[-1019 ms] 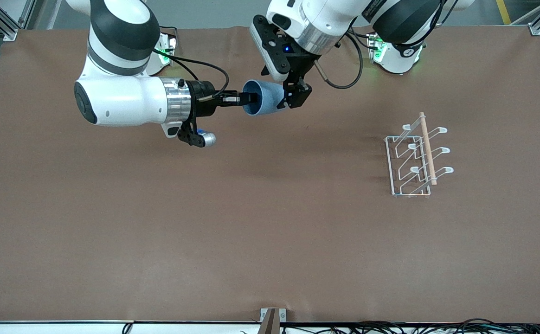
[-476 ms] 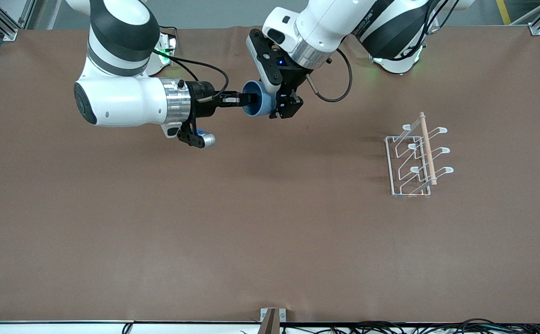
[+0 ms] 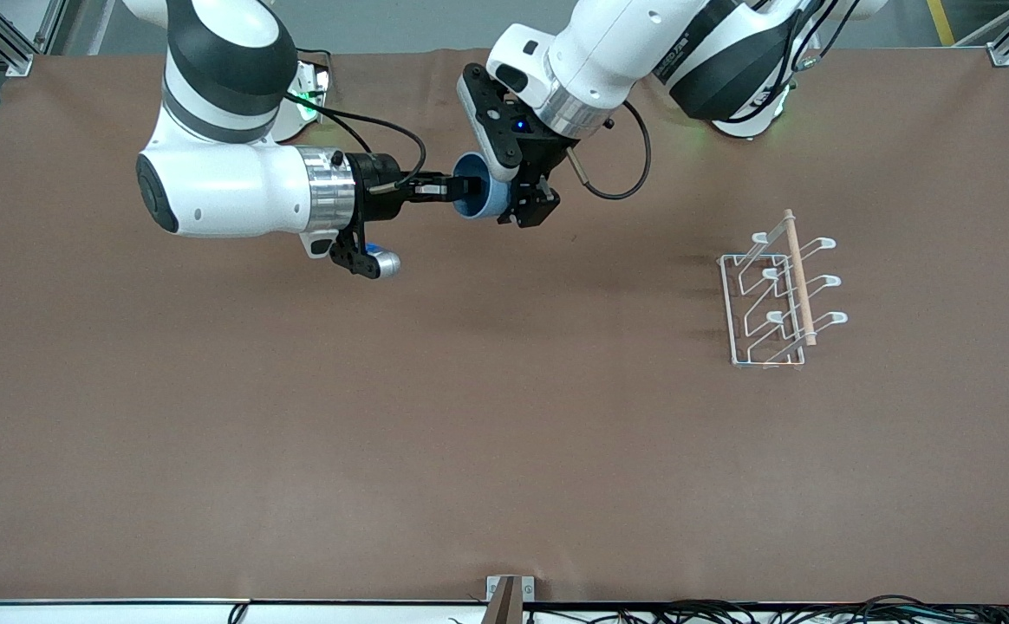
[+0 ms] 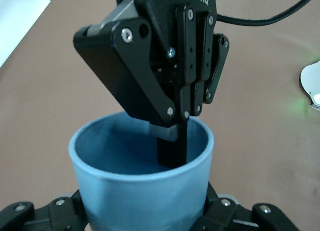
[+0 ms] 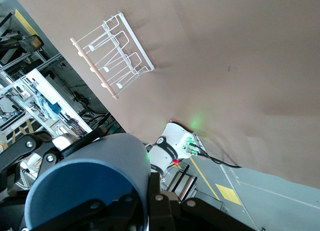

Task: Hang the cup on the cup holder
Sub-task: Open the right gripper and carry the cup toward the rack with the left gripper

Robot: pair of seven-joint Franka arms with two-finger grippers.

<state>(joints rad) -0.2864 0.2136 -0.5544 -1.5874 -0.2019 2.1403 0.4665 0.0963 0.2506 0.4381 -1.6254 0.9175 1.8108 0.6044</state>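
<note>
Up above the table (image 3: 296, 451), both grippers met at the cup (image 3: 475, 196), which hung in the air with its mouth turned toward the right arm's end. The right gripper (image 3: 461, 186) reached in slanting downward from that end, its jaws pinched together on the cup's rim; the left wrist view showed one finger (image 4: 172, 146) down inside the cup (image 4: 142, 186) and the other outside the wall. The left gripper (image 3: 529, 206) came down from above at a slant and had its jaws closed on the cup's body near the base end, its fingers (image 4: 220, 211) pressing the blue wall from either side. So the cup was clamped by both grippers at once, over the part of the table close to the robots' bases, about midway between the two arms.

Well apart from it, the cup holder (image 3: 777, 295) stood on the table toward the left arm's end, nearer to the front camera than the spot under the cup. Its wooden rod (image 3: 799, 277) ran along the top, with the white prongs (image 3: 825, 282) sticking out on both sides, all of them bare.
</note>
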